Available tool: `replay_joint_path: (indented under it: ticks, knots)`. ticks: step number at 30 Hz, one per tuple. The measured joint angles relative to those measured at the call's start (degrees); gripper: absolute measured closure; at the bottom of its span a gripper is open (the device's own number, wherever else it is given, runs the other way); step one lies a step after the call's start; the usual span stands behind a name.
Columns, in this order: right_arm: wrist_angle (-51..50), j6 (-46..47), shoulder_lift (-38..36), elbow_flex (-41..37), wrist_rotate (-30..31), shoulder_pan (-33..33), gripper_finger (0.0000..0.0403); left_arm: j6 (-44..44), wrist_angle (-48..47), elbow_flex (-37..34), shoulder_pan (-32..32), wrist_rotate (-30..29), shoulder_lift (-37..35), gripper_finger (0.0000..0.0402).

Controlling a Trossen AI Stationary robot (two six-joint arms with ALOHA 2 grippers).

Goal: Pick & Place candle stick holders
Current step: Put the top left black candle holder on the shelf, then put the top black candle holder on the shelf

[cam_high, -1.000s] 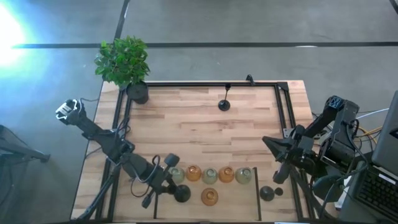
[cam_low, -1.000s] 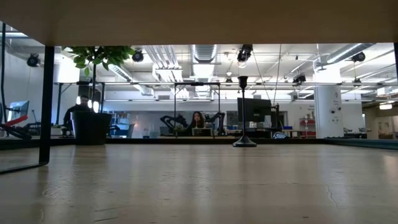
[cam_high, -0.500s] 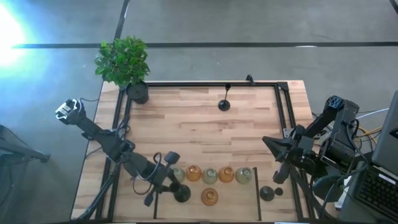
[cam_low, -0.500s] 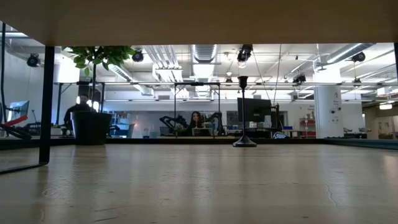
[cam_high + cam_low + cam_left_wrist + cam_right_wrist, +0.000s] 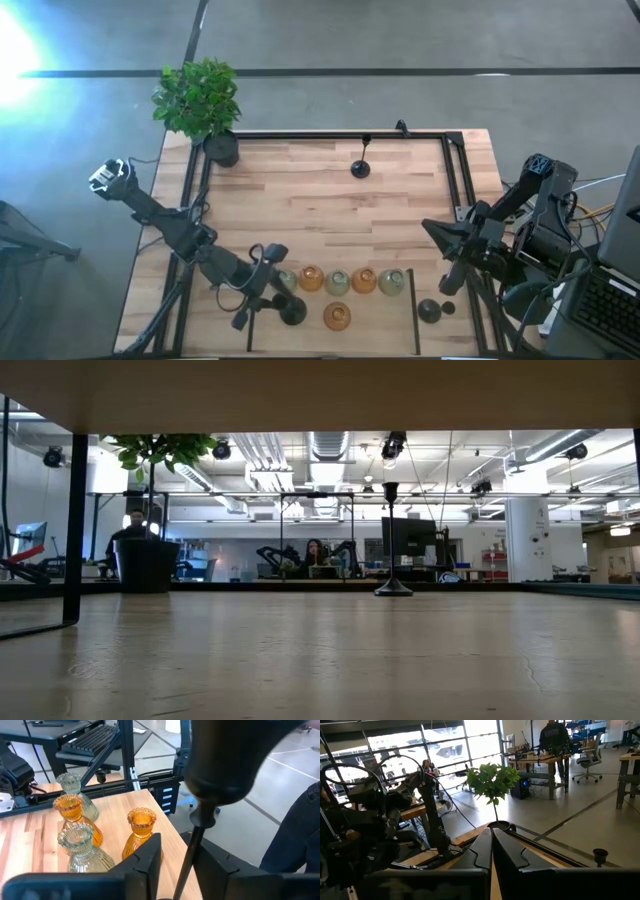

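Loosening since a second ago, my left gripper (image 5: 176, 865) stands partly open around the black stemmed holder (image 5: 200, 827), releasing it; right gripper (image 5: 491, 851) shut, idle.

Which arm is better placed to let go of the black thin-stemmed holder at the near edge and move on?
The left. Its gripper stands around the black thin-stemmed holder, fingers apart beside the stem. The right gripper, shut, waits at the right side.
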Motion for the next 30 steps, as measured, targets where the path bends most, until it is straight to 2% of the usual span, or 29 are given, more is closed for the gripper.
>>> replay_joint_path:
  ticks: [6, 11, 15, 26, 30]
  knots:
    - [0.1, 0.1, 0.0, 0.0, 0.0, 0.0, 0.0394, -1.4, 0.0, 0.0, 0.0, 0.0, -0.2, 0.0237]
    - [0.2, 0.1, 0.0, 0.0, 0.0, 0.0, 0.0394, -1.5, -1.2, 0.0, 0.0, 0.0, -2.1, 0.0213]
    - [0.3, 0.1, 0.0, 0.0, 0.0, 0.0, 0.0394, -3.2, -8.1, 0.0, 0.0, 0.0, -5.2, 0.0212]
    - [0.3, -0.2, 0.0, 0.0, 0.0, 0.0, 0.0394, -18.3, -27.6, 0.0, -0.3, 0.5, -14.7, 0.0211]
    - [0.3, -1.8, 0.0, 0.0, 0.0, 0.0, 0.0394, -21.1, -35.6, 0.0, -0.3, 0.5, -18.0, 0.0211]
